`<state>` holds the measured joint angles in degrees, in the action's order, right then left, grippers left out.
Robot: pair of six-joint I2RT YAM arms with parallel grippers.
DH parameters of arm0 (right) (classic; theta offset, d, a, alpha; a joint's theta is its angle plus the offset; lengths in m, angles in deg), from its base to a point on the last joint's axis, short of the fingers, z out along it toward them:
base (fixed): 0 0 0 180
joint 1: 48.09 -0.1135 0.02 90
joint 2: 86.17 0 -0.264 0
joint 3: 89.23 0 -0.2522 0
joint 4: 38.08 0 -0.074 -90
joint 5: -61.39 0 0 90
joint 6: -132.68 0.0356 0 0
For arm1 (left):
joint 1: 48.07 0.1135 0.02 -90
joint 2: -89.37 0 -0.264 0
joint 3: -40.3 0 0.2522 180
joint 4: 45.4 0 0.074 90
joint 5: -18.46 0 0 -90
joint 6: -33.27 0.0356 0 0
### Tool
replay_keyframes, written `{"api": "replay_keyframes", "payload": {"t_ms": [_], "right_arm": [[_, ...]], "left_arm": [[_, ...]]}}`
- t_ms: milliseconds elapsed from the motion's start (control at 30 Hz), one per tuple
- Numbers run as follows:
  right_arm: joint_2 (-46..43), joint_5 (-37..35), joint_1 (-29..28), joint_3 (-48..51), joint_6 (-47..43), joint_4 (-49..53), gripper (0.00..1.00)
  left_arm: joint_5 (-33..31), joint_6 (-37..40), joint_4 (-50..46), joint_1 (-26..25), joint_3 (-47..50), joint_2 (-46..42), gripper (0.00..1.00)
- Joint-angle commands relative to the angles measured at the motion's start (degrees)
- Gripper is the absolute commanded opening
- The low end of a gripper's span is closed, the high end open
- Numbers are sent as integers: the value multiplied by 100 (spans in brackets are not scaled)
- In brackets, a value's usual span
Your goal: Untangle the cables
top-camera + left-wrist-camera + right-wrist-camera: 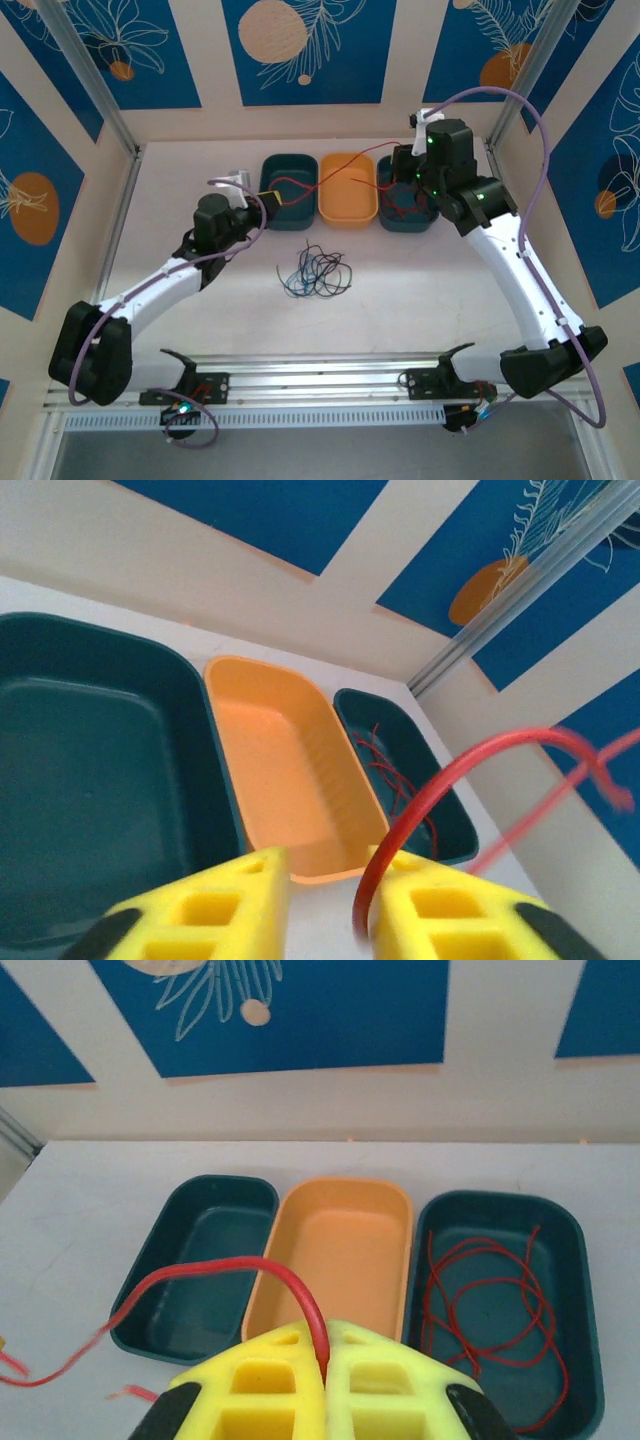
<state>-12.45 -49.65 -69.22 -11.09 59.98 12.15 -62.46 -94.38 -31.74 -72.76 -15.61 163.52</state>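
Note:
A red cable (345,162) is strung in the air above the bins, between my two grippers. My right gripper (327,1338) is shut on one end of it (230,1265), above the right teal bin (405,226). At the left teal bin (290,162), my left gripper (330,865) is open. The red cable (450,775) leans against the inner face of its right finger without being pinched. More red cable (490,1300) lies coiled in the right teal bin (500,1200). A tangle of blue and dark cables (315,272) sits on the table in front of the bins.
Three bins stand in a row at the back: a left teal bin (200,1250), an orange bin (345,1188) and the right teal bin. The left teal bin and the orange bin (280,760) hold nothing. Walls close in the table at the back and sides.

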Motion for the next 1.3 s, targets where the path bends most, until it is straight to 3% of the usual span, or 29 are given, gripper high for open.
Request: {"api": "replay_keyframes", "payload": {"t_ms": [0, 300, 367, 567, 833, 1267], "right_arm": [[-226, -144, 176, -15, 369, 123, 0], [-133, -280, 391, -478, 51, 366, 0], [-29, -341, 470, -608, -51, 426, 0], [398, -437, 922, -857, -226, 506, 0], [1102, -232, 1196, -1211, -402, 282, 0], [2266, -128, 1470, -1690, -355, 249, 0]], "left_arm": [[-101, -435, 442, 71, 86, -51, 38], [-264, -608, 86, 80, -115, 270, 47], [-165, -567, 60, 78, -143, 311, 55], [22, -228, -421, 69, -205, 198, 100], [-205, 294, -1366, 69, -106, -346, 100], [-498, 507, -2115, 70, 300, -1049, 100]]}}
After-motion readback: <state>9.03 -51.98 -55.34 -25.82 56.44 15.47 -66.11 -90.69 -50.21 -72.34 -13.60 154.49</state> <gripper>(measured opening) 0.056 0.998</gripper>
